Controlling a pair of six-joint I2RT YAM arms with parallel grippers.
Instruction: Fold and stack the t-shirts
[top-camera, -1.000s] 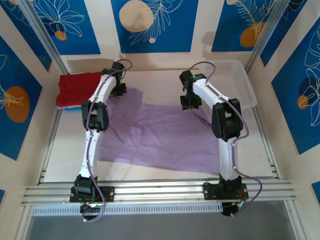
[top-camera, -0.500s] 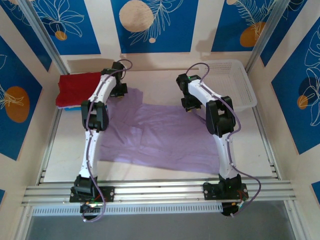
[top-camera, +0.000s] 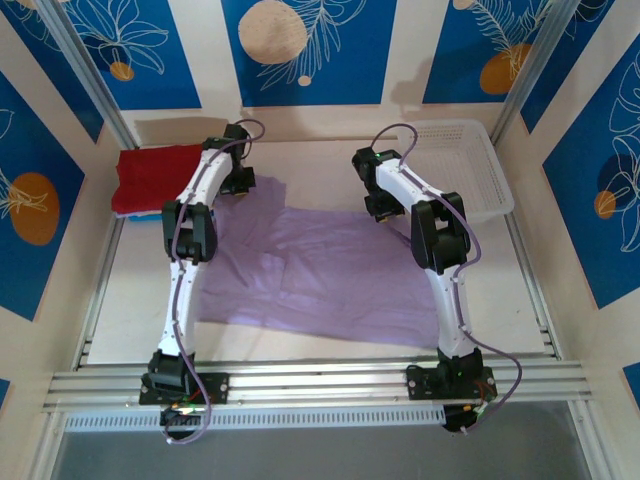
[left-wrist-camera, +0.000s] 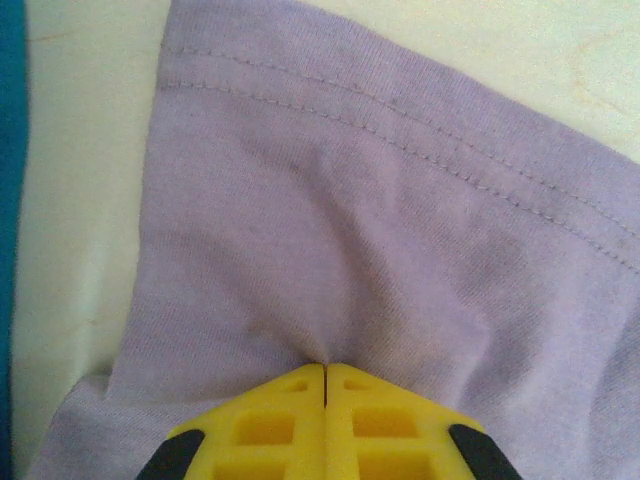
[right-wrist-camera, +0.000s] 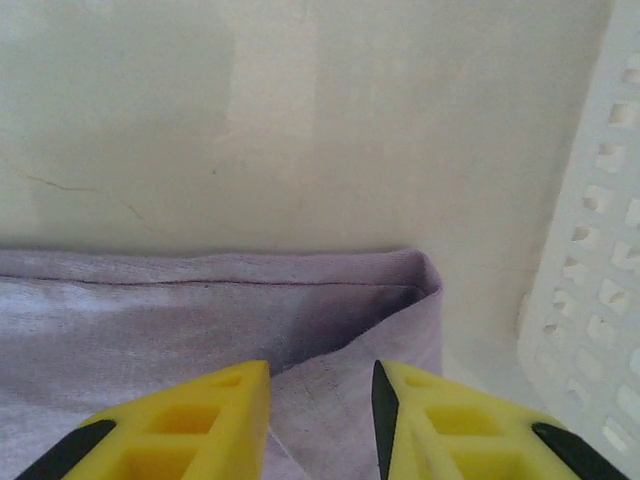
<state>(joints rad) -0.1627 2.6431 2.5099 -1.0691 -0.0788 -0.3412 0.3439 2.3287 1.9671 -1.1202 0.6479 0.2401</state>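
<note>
One table: pale cream flat tabletop (top-camera: 135, 290), bare on its left side and along its far edge.
Spread shirt: plain lavender-purple short-sleeved cloth t-shirt (top-camera: 320, 270) lies open across the middle of the tabletop, between the two arms, lightly wrinkled, with a slightly darker doubled panel at its left half.
Shirt, far-left end: a sleeve-like flap reaches toward the back wall; the left wrist view shows a fine knit with two parallel rows of stitching along the hem, and creases running together toward the fingertips.
Shirt, far-right end: in the right wrist view the edge is folded back on itself into a rounded corner, just beside the basket wall with a strip of table between.
Basket: white perforated plastic basket (top-camera: 480, 170) sits at the far right corner of the table.
Folded stack: red folded cloth shirt (top-camera: 150, 175) lies at the far left corner, close beside the spread shirt, with a blue folded layer (top-camera: 135, 212) showing under its near edge.
Left gripper (left-wrist-camera: 326, 368): yellow jaws pressed together, pinching the lavender cloth at the far-left flap.
Right gripper (right-wrist-camera: 320, 375): yellow jaws stand apart over the folded corner, cloth visible in the gap, nothing clamped.
</note>
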